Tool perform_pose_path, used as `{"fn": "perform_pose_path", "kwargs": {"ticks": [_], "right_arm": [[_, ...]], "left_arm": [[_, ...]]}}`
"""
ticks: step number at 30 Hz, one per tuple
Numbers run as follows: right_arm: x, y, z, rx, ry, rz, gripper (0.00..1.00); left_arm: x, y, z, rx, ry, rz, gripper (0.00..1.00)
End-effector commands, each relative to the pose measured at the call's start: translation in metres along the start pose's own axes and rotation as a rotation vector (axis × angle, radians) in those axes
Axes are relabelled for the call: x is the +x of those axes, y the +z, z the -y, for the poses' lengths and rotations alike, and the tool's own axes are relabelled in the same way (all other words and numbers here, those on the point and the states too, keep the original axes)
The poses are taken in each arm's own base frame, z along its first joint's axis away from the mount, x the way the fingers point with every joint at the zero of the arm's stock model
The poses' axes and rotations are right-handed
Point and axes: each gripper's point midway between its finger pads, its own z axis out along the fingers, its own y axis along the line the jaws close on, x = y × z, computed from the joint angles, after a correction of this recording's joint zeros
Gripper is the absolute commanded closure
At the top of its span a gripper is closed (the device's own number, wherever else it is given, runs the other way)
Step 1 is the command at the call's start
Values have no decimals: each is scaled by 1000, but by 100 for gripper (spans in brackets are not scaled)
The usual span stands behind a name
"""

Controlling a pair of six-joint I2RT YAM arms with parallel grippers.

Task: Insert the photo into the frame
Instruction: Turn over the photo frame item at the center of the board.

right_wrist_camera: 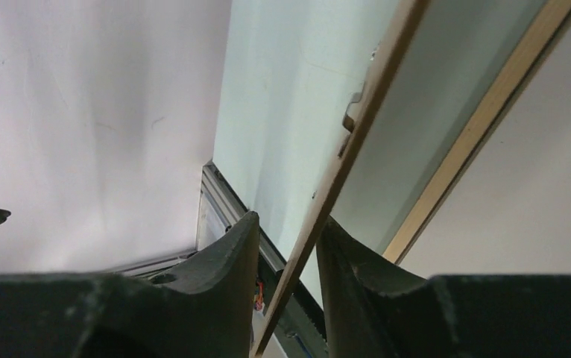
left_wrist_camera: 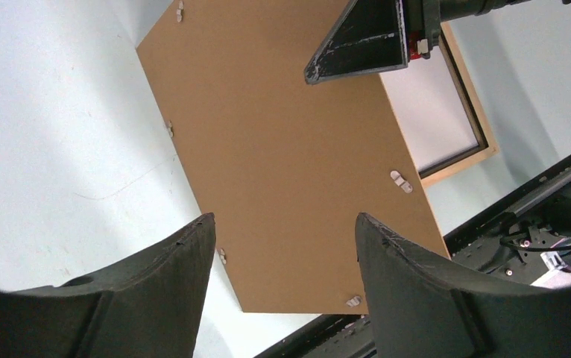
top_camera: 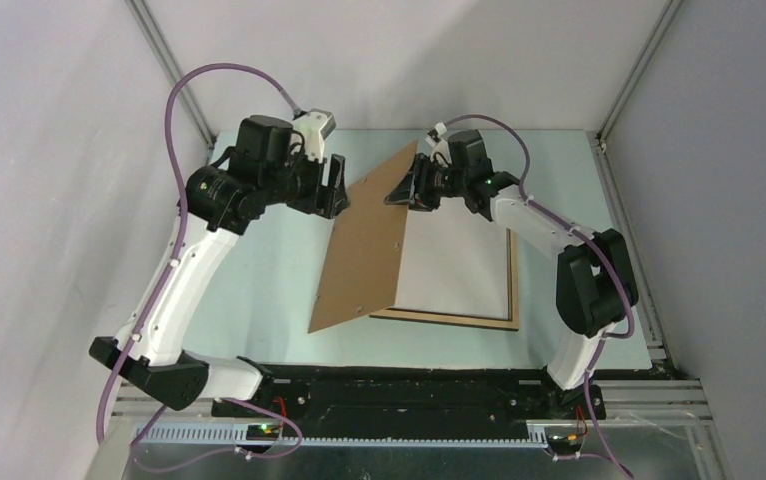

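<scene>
- Here, a pale green table (top_camera: 269,290) carries a large, thin rectangular picture frame (top_camera: 449,319) with its light-wood back facing up. It lies flat in the table's right half, its near side close to the near edge.
- The photo (top_camera: 459,270), a large rectangular sheet, lies inside the frame with its plain white back up, filling the opening.
- A plain brown hardboard backing panel (top_camera: 364,250) stands tilted over the frame's left side. Its near left corner is low, towards the table's near edge, and its far right corner is raised. Small pale tabs dot its margins.
- The right gripper (top_camera: 409,188) is closing on the panel's right edge near its raised far corner. The thin board runs slantwise between its two dark fingers, which sit close on either side.
- The left gripper (left_wrist_camera: 285,218) hovers just beside the panel's far left edge, apart from it. Its fingers are spread wide and hold nothing.
</scene>
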Motion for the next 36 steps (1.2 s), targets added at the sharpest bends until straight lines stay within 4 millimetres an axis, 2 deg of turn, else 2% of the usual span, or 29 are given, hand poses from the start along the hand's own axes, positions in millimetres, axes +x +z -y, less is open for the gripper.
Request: {"fn": "perform_pose_path", "kwargs": {"ticks": [1,10,14,19,23,24,27,33,36], "right_arm": [[-19,-17,-10,-15,-70,84,66],[-19,-11,30,68,-50,88,87],[-21,-11,47,92,-35,96,100],[-22,-22,62,84,-4,131,100],[-28,-36,59,18,18,177,100],[-31,-39,50,-25,19,182,100],[-38,-53,45,-78,26,201,100],[-53,-88,24,-178,6,238,100],[-63,-110,21,-207,3,271,100]], "left_arm": [[-8,-5,-8,-26,18,43,26],[-8,2,-19,-33,4,25,27],[-6,7,-28,-40,1,14,27],[-4,17,-44,-56,-25,8,28],[-7,23,-49,-44,-37,15,29],[-9,24,-49,-38,-36,20,29],[-10,31,-50,-26,-28,15,29],[-11,42,-56,-34,-26,12,30],[-12,47,-60,-39,-24,10,30]]}}
